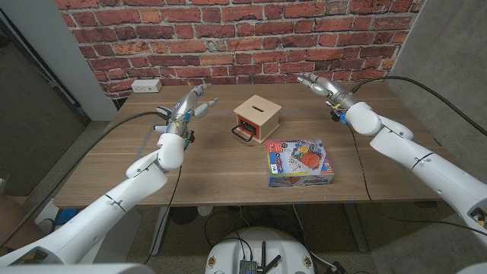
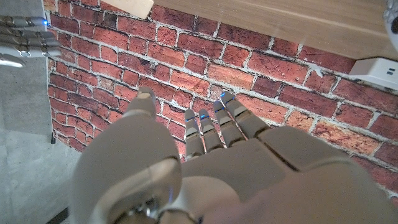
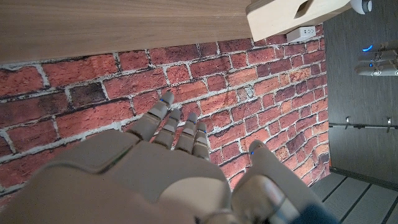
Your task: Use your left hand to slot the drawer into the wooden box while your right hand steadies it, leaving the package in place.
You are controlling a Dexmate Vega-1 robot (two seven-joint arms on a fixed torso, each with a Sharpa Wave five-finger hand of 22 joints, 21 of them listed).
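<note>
A small wooden box (image 1: 256, 116) sits near the middle of the desk (image 1: 205, 171). It has a slot in its top. A drawer (image 1: 245, 132) with a dark handle is in the box's front opening, and a bit of it sticks out toward the robot. I cannot tell what is inside the drawer.

A flat package (image 1: 300, 162) with bright pictures on it lies on the desk, just beside the box and nearer to the robot. It does not touch the box.

The left hand (image 1: 190, 106) is up by the far left part of the desk. Its fingers (image 1: 204, 107) are stretched out and spread apart, and it holds nothing. It points toward the brick wall (image 1: 228, 38). In the left wrist view the left hand (image 2: 205, 162) shows from the palm side, with straight fingers (image 2: 217, 124) in front of the bricks. The box and drawer are off to this hand's right, apart from it.

The right hand (image 1: 323, 87) is up by the far right part of the desk. Its fingers (image 1: 308, 79) are spread out too, and it holds nothing. In the right wrist view the right hand (image 3: 168, 162) also shows from the palm side, with straight fingers (image 3: 180, 127). A corner of the box (image 3: 292, 15) shows there as well. The box is to this hand's left, apart from it.

A white power strip (image 1: 145, 86) lies at the far left edge of the desk, by the wall.
</note>
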